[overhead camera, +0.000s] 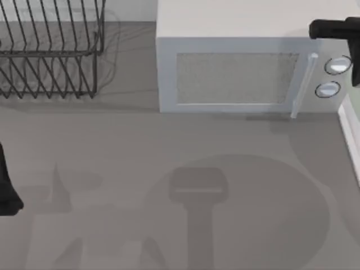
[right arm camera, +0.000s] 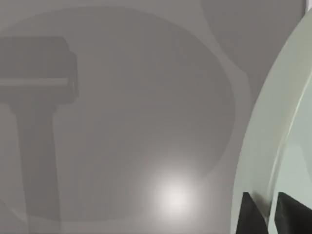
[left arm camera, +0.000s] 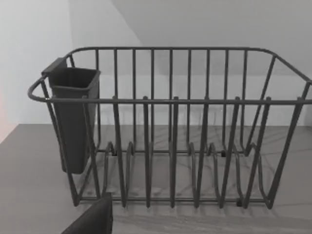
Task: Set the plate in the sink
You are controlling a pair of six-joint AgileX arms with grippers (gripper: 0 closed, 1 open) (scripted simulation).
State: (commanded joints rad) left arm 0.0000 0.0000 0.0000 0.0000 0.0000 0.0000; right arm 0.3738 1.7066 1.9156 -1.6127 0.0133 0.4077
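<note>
Plate, pale mint-green, round, glossy ceramic (right arm camera: 263, 146): stiff, slippery, breakable, hanging edge-on. Right gripper (right arm camera: 271, 214) has its 2 dark fingers (right arm camera: 252, 217) nearly closed astride the rim; a rim pinch suits it

Microwave (overhead camera: 247, 62) — dish rack (overhead camera: 50, 50) left — grey table (overhead camera: 140, 169)

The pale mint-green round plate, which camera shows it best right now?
The right wrist view: the pale mint-green round plate fills its edge, rim curved and glossy, with the right gripper fingers clamped on the rim. The top view catches a thin sliver at the table's right edge.
</note>
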